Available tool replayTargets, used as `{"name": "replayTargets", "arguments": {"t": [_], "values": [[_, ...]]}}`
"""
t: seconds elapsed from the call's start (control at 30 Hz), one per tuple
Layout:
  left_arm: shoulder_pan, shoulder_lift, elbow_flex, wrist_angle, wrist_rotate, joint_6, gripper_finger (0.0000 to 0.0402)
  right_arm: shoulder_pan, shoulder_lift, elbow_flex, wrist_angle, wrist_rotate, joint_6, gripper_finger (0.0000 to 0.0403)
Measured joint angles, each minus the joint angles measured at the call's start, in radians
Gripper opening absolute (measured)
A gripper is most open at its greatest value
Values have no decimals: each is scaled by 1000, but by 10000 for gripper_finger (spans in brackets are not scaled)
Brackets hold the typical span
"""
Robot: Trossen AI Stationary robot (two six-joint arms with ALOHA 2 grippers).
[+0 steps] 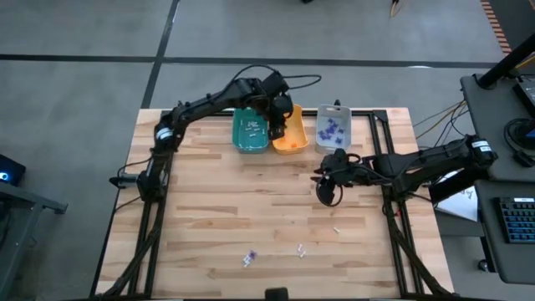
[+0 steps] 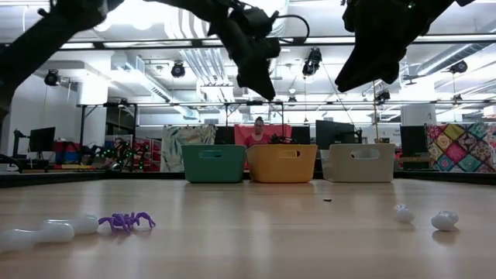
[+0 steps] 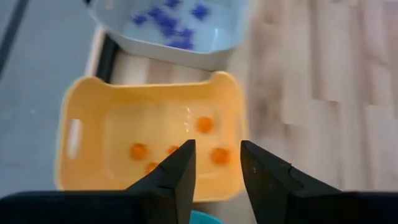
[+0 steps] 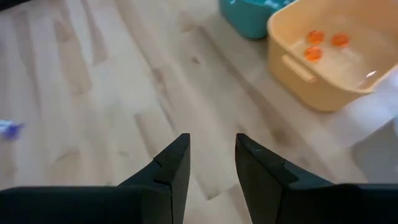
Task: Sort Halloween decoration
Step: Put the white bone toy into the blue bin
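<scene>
Orange trinkets [image 3: 204, 124] lie in the orange bin [image 3: 81, 106] beneath the empty, parted left gripper [image 3: 214, 163].

a: what do the two arms look like from above?
b: both are dark, near black, built of slim jointed links. the left arm [image 1: 205, 104] has a pale band near its base joint and a thin black cable looping off its wrist. the right arm [image 1: 422, 163] shows a pale ring near its far joint.
a: and the fingers?
b: the left gripper [image 3: 214, 168] and right gripper [image 4: 208, 158] each have two flat black fingers with angled, wedge-like tips.
</scene>
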Motion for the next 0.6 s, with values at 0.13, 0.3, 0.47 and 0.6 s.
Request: {"name": "replayTargets", "arguments": {"t": [0.13, 0.3, 0.47, 0.6], "values": [[-37, -88, -135, 28, 11, -28, 96, 15, 0, 0, 0, -71, 42, 116], [-90, -257, -404, 184, 11, -83, 91, 41, 0, 0, 1, -164, 122, 116], [-168, -448, -707, 451, -3, -214, 90, 65, 20, 0, 1, -257, 234, 116], [-262, -578, -928, 696, -87, -290, 90, 81, 82, 0, 0, -348, 308, 116]]}}
